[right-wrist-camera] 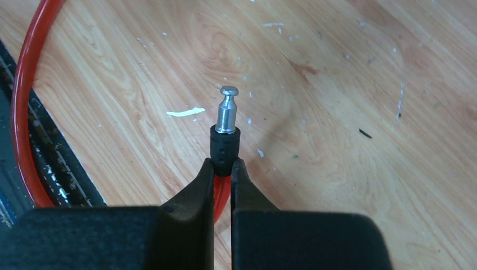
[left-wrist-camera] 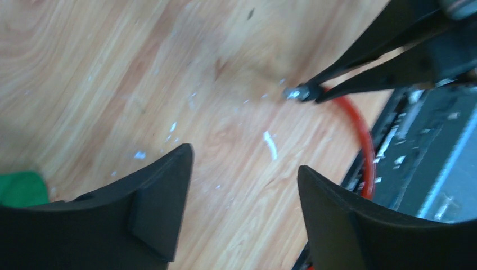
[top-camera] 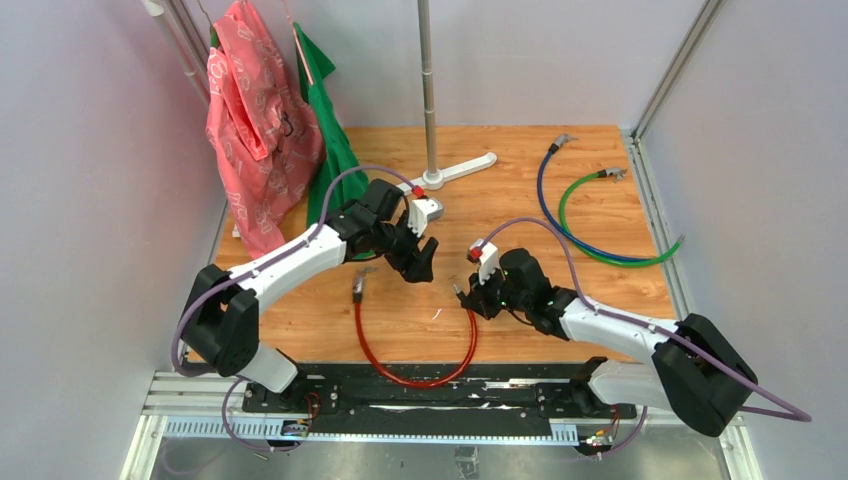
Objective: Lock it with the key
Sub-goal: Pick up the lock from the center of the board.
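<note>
Table (top-camera: 600, 290): wood top, carrying the red cable (top-camera: 400, 378), curved in a U open toward the far side.
Red cable: left end (top-camera: 360, 285) lying flat on the wood; right end lifted off it.
Left gripper (left-wrist-camera: 244, 163): spread wide, holding nothing, hovering over bare wood between the red cable's two ends, nearer the right end.
Right gripper (right-wrist-camera: 223, 163): pinched narrow on the red cable, just behind its black collar (right-wrist-camera: 225, 147).
Metal plug (right-wrist-camera: 227, 109): sticking out of the black collar, pointing away from the right gripper.
Key: too small to make out in any view; place relative to either gripper impossible to tell.
</note>
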You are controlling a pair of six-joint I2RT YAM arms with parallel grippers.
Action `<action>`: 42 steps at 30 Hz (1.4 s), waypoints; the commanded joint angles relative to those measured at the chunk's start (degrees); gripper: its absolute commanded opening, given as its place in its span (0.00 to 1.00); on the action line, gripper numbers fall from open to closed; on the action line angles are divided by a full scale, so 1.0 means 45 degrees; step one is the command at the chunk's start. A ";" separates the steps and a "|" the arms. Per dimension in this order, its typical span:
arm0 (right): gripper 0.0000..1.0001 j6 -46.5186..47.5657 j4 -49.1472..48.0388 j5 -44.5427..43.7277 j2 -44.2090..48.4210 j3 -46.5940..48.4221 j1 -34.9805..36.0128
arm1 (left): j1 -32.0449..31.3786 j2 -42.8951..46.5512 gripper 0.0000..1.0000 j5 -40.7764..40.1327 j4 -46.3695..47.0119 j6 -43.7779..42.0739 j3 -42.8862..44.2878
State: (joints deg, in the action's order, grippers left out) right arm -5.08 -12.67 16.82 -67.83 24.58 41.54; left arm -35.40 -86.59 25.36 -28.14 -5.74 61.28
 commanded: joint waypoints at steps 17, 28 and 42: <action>0.00 0.0968 -0.1396 0.0524 -0.0017 0.0716 0.0990 | -0.0396 -0.1315 0.66 0.3215 0.4207 0.4387 -0.1005; 0.00 0.1071 -0.1131 0.0138 0.0391 0.0729 0.1101 | -0.0396 -0.0924 0.41 0.3389 0.3577 0.4033 -0.1099; 0.00 0.1071 -0.1082 0.0715 0.0269 0.0945 0.1117 | -0.0551 -0.0665 0.13 0.3767 0.3882 0.4455 -0.1488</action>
State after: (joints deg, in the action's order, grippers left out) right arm -1.32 -17.56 18.00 -67.24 26.83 45.43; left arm -36.95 -90.21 41.19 -10.72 14.15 55.20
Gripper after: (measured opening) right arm 0.064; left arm 0.124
